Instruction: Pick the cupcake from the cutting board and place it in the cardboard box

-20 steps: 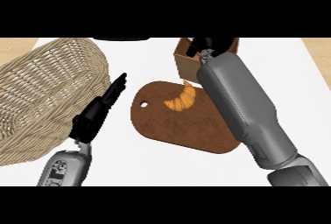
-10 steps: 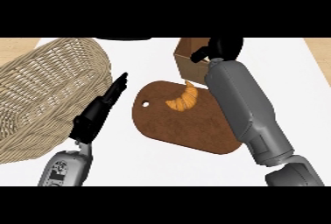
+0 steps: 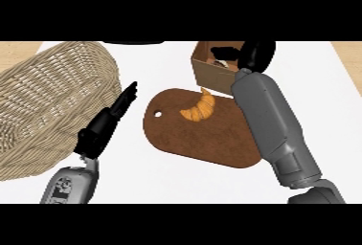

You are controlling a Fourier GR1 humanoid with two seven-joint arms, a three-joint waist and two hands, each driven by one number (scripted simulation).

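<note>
Right hand (image 3: 256, 56) has moved farther over the cardboard box (image 3: 212, 72) since a second ago; its fingers reach inside, spread cannot tell, cupcake partly visible. Left hand (image 3: 106, 127), fingers straight and together, holds nothing beside the cutting board (image 3: 201, 139). One croissant (image 3: 199, 107) on board, one wicker basket (image 3: 50, 95).

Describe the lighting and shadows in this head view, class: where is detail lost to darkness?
Head view: flat, even light with no glare; the cardboard box interior is light tan, so the right hand over it stands out; the wicker basket weave and croissant stay clear.
</note>
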